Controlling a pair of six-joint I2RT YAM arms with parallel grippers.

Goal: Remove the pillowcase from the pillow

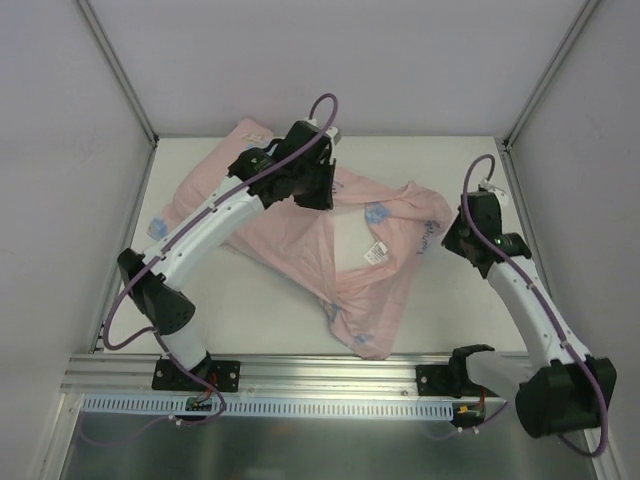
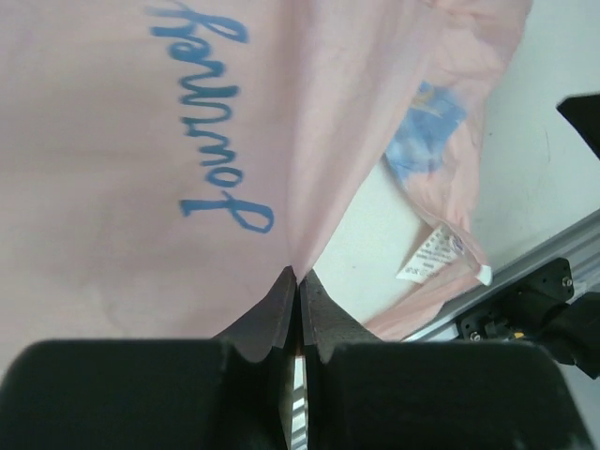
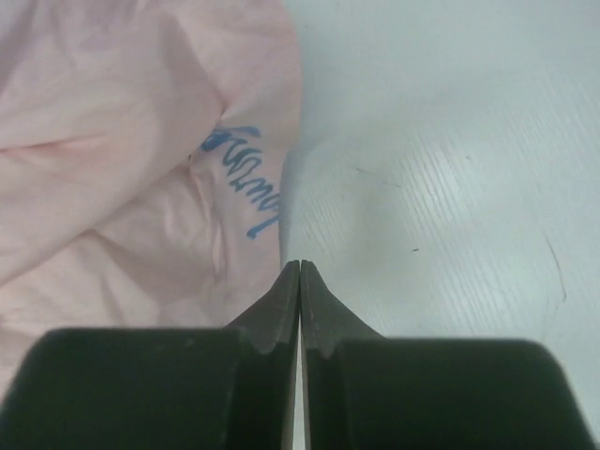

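1. Top: pink case lies mid-bench, and the table shows white through its opening, no pillow in view. L arm is stretched far; R arm is bent at the case's right edge.
2. L wrist: L gripper is closed on tented cloth. Next, prob.: open the R gripper and move it in to grasp the cloth.
3. R wrist: R gripper is closed at the case hem and seems to be empty. It should open next.

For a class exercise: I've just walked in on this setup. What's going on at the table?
Two robot arms are working on a pink pillowcase lying crumpled on the table. The left claw is shut on a pinch of its fabric. The right claw is shut at its right edge, apparently not gripping it. The white table top shows through the opening, and no pillow is in view.
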